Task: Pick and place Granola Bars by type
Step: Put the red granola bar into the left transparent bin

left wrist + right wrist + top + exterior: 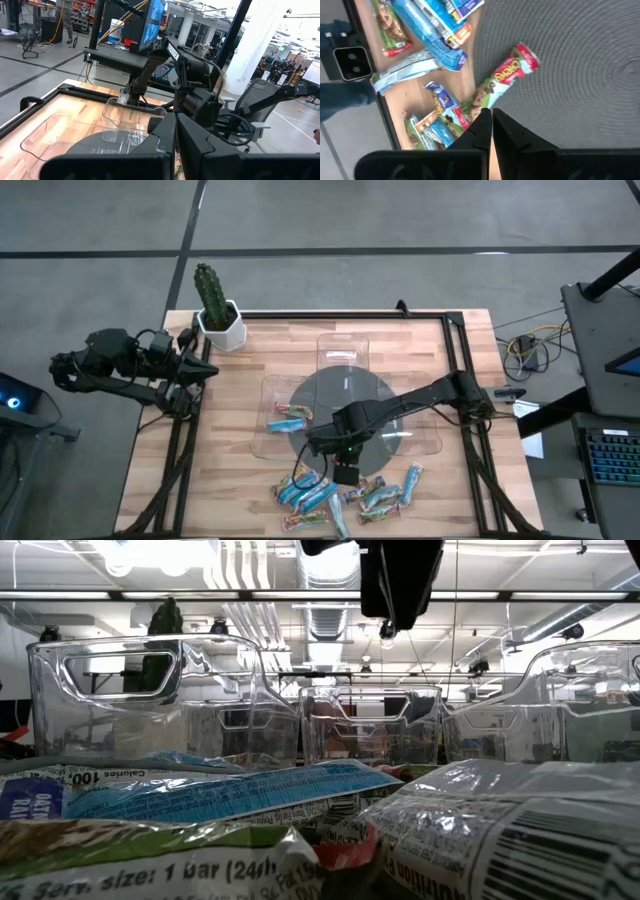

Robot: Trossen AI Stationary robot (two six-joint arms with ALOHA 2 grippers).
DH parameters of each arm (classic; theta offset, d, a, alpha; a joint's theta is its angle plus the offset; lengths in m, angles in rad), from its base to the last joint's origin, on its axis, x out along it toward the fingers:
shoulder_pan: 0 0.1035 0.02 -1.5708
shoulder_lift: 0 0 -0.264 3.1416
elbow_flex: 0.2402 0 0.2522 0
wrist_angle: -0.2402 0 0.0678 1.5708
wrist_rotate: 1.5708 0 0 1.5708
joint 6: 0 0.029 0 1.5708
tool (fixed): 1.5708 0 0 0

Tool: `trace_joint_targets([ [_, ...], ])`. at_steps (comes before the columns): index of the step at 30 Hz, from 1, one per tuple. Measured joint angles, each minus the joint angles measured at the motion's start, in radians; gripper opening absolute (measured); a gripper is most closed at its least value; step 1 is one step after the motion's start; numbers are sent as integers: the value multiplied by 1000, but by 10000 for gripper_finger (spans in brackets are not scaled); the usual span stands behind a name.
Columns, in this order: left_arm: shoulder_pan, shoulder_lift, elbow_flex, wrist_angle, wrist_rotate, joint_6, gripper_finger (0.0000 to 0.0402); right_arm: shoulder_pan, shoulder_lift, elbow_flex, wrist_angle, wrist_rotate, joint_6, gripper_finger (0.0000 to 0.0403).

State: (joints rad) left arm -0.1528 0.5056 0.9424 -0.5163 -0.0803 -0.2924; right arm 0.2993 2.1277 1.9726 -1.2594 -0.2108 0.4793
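your right gripper (490,117) hovers clenched and empty over the granola bars (340,495); you're at pick selection. spread the fingers, then descend. left gripper (205,370) waits clenched.

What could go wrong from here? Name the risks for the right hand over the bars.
1. The right hand is shut above the granola bars; lowered like this, it would push them rather than grasp one.
2. The bars overlap, so a grasp may lift two types.
3. One bar lies half on the grey mat; that edge could tilt it under a pinch.
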Motion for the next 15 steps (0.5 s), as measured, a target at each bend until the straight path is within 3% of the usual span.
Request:
trace_joint_targets([
  [15,0,0,0,-2,0,0,0,57,0,-120,131,-17,19,14],
])
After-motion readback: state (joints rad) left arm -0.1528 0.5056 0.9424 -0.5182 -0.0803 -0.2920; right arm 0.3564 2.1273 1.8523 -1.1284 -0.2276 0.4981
